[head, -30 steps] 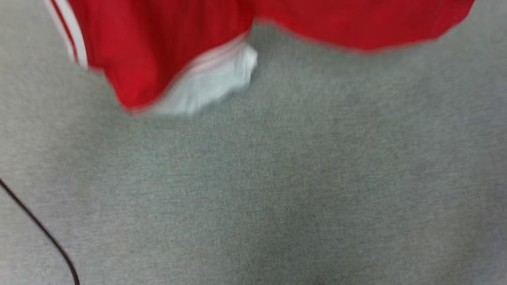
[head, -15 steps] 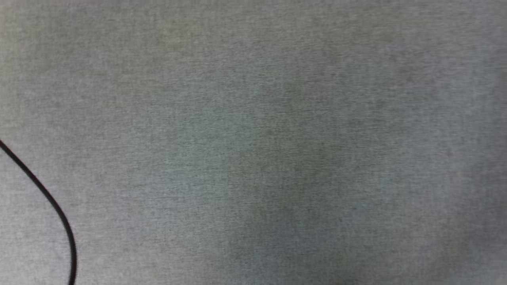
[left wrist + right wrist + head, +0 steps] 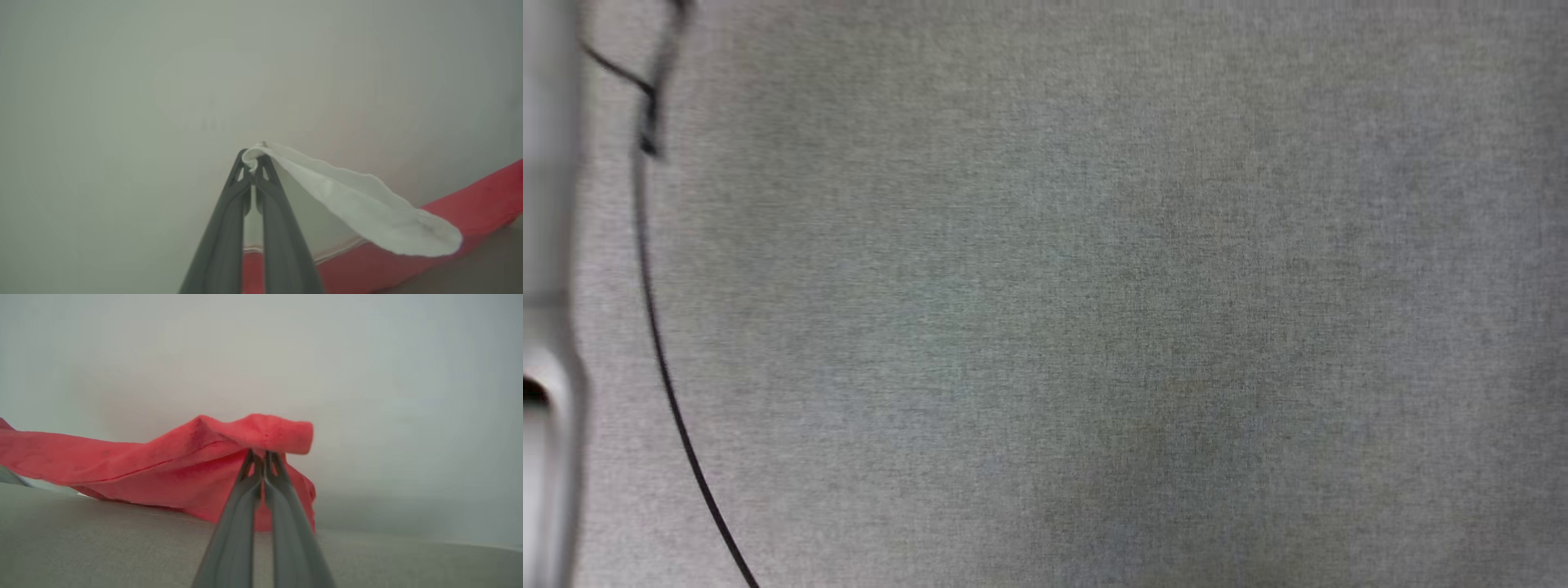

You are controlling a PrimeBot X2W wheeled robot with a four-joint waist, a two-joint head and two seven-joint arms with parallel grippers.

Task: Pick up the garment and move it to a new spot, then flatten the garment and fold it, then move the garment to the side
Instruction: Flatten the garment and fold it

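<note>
- The left gripper (image 3: 254, 165) has its fingers pressed together on the tip of a white sleeve (image 3: 359, 204), which droops away from the pinch.
- The right gripper (image 3: 261, 457) is closed on a fold of red cloth, and the edge curls over its fingertips.
- The garment (image 3: 163, 469) hangs in the air between the two grippers. In the right wrist view its lower part sags close to the grey surface (image 3: 81, 547); I cannot tell whether it touches.
- The left hold looks thin, just the sleeve's end, so I think a quick swing or a hard pull apart could slip it free and drop that side in a heap.
- If the grippers come down unevenly, the slack middle could land first and bunch up, making the flattening harder.
- A dark cable (image 3: 658, 343) hangs from the left arm in the head view. Cloth brushing against it might snag or pull it along.
</note>
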